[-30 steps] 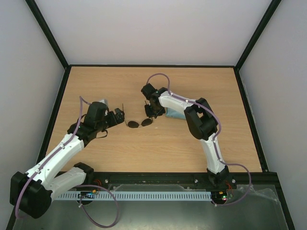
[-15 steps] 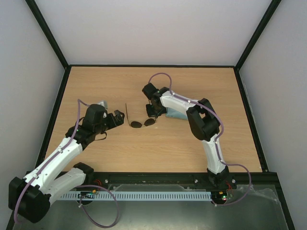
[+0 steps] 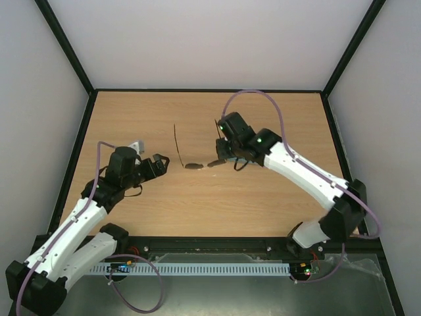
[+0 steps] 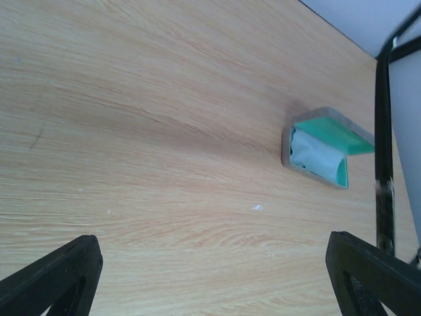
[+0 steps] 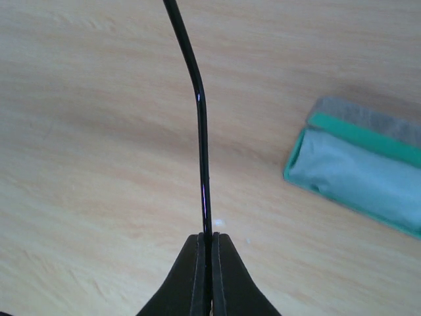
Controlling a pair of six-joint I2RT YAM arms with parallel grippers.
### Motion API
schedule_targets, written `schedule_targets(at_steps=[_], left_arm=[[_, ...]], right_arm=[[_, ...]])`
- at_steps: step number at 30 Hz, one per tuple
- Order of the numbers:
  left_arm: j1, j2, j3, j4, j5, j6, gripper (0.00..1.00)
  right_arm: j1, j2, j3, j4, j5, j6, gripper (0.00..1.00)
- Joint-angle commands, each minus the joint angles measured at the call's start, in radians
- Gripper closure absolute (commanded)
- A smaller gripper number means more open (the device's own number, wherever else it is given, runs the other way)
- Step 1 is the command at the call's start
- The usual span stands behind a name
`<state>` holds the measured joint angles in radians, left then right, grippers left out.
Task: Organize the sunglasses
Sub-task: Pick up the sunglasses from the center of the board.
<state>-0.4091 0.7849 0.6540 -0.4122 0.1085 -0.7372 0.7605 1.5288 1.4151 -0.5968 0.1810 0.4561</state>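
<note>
Early stage: right gripper (image 5: pixel 206 243) pinched shut on one thin temple arm of the small round-lens, dark wire-frame sunglasses (image 3: pixel 195 166), around the middle of the light wooden table (image 3: pixel 131 118). The other temple arm is unfolded, pointing toward the far edge; lifted or resting, can't tell. Toward the left edge, just beside them, left gripper (image 3: pixel 161 164) is spread wide, holding nothing. Grey rectangular case (image 4: pixel 332 133) with teal lining lies open, blue-grey cloth (image 4: pixel 316 155) inside. Left to do, I'd judge: folding, casing.
</note>
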Motion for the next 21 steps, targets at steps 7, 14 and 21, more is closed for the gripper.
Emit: schedule_targets(at_steps=[7,14,21], left_arm=[[-0.013,0.063,0.05,-0.036,0.196,0.026,0.07],[-0.27,0.176,0.127,-0.063,0.068,-0.043,0.11],[-0.398,0.25,0.131,-0.008,-0.004,-0.111,0.12]], right_arm=[[0.081,-0.254,-0.264,-0.041,0.055,0.049,0.99],[0.091,-0.25,-0.267,-0.011,0.014,0.045,0.99],[0.1,-0.258,-0.288,0.007,0.001,0.038,0.99]])
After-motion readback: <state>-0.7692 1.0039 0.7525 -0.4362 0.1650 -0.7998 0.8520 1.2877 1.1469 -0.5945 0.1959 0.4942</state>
